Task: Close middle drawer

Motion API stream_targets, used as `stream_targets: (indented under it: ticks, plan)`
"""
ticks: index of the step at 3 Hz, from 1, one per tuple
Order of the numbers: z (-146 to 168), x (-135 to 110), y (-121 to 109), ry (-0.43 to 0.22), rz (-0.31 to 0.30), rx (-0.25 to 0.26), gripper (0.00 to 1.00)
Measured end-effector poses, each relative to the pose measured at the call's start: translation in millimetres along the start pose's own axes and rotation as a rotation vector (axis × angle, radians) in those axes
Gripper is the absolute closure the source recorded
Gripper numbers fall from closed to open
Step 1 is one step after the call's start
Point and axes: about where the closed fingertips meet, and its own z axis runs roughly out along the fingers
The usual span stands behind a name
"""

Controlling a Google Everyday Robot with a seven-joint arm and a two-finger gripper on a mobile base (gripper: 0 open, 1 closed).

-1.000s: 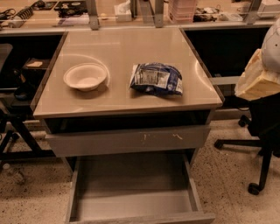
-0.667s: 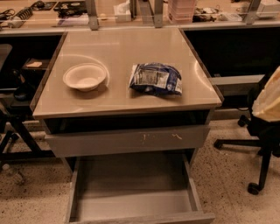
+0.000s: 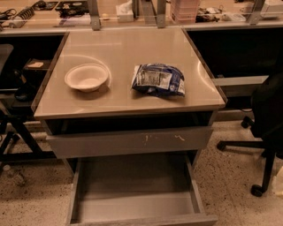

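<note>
The middle drawer [image 3: 132, 194] is pulled far out toward me under the cabinet. It is wide and shallow, with a flat grey inside, and nothing shows in it. Its plain front edge [image 3: 146, 220] lies along the bottom of the view, partly cut off. Above it sits the taller grey drawer front with pale scratch marks [image 3: 128, 142], standing slightly out from the cabinet. My gripper is not in view.
On the beige cabinet top [image 3: 119, 48] lie a white bowl [image 3: 86, 77] and a blue-and-white snack bag [image 3: 158, 79]. A black office chair [image 3: 265, 123] stands close on the right. A dark chair base [image 3: 13, 141] is on the left. A cluttered counter [image 3: 132, 13] runs behind.
The pale arm part seen at the right edge has moved down toward the front, with only a sliver still in view. The drawers, bowl and bag have not moved.
</note>
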Motion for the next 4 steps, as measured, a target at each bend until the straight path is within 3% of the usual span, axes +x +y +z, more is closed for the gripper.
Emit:
stream_targets:
  ticks: [1, 2, 4]
  plan:
    - [-1, -1, 0, -0.002, -0.001, 0.005, 1.0]
    - [33, 8, 9, 0.017, 0.035, -0.032, 1.0]
    - [130, 31, 14, 0.04, 0.166, -0.1, 1.0]
